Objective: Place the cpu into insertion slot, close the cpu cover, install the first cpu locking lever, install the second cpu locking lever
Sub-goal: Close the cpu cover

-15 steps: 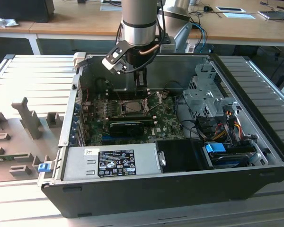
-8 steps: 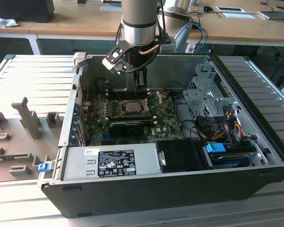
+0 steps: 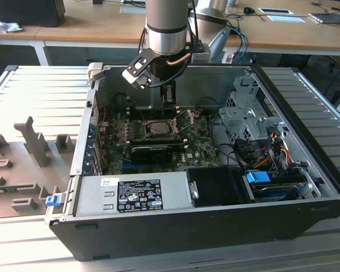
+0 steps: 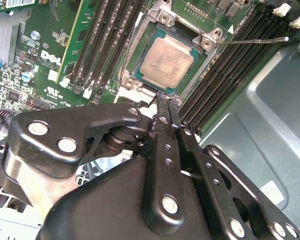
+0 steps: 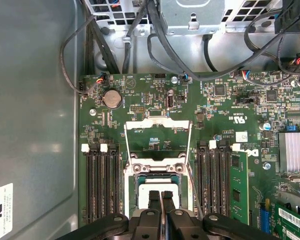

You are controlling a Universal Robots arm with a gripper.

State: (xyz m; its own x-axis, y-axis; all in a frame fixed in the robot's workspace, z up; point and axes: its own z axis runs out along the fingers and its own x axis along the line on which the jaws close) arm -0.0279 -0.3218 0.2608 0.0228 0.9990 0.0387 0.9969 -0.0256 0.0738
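In the exterior view, the hand [image 3: 169, 105], a black two-fingered gripper on a silver arm, is reaching down into the open black metal computer case [image 3: 215, 226], which is standing on the grey slatted desk [image 3: 39, 85]. The cpu [image 3: 158, 128], a small flat square chip with a dull silver-grey top, is lying in the socket just on the camera's side of the fingertips.

In the second wrist view, the cpu [image 4: 166, 62] is sitting flat in its socket on the green motherboard [image 4: 45, 55]. The hand [image 4: 164, 97] is hanging with its fingers clenched together and gripping nothing, the tips lining up with one edge of the chip. A thin bright wire lever [image 4: 250, 41] is standing clear of the socket beside the dark memory slots.

In the first wrist view, the hand [image 5: 161, 196] is hovering over the cpu [image 5: 144, 192]. The cpu cover [image 5: 157, 123], a thin grey metal frame plate with a square cut-out, is resting swung open on the far side of the socket. From the fingertips it is lying straight ahead, past the chip, with its hinged edge running crosswise to the line of the fingers. It seems to be tilting up rather than lying flat, though this angle is leaving that unsure
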